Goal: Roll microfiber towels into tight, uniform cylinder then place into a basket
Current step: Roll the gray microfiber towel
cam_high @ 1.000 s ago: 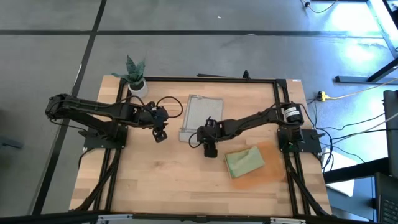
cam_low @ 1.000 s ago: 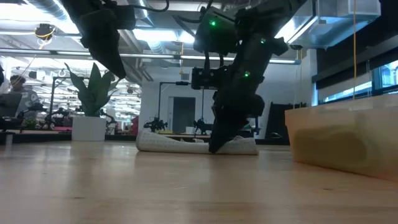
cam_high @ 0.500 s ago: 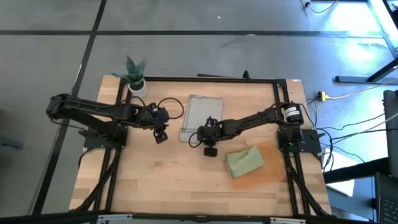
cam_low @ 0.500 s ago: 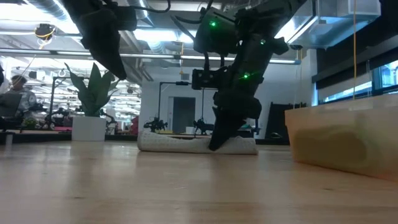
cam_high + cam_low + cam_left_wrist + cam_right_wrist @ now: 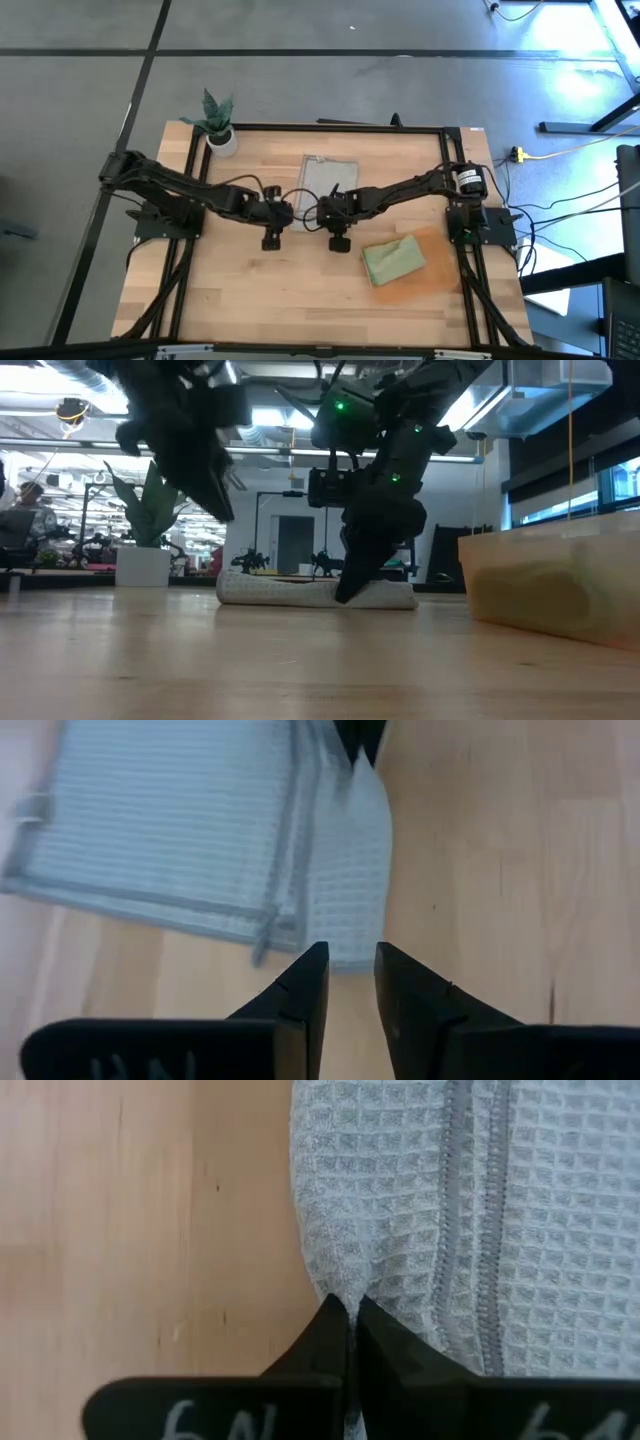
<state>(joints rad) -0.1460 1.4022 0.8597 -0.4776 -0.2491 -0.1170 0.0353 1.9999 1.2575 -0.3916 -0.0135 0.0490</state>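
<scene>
A: What's on the desk (image 5: pixel 250 290) from your end?

B: Largest first: the basket (image 5: pixel 445 270) sits at about four o'clock with the green towel (image 5: pixel 392 260) already in it. The grey towel (image 5: pixel 322 180) lies flat just past centre, toward twelve o'clock. A plant (image 5: pixel 218 125) stands at the eleven o'clock corner.

A: And the hands?

B: My right hand (image 5: pixel 352 1315) has its fingers pressed together on the grey towel's near edge, pinching a bit of the cloth. I judge that's the pinch to start the first fold of the roll.

A: The left one?

B: The left hand (image 5: pixel 350 970) hangs just at that same near edge, at about nine o'clock from the right hand, fingers a little apart and holding nothing. I read it as lined up to take the other part of the edge, so the roll comes out even.

A: Progress?

B: One towel binned, this one not yet rolled.
</scene>
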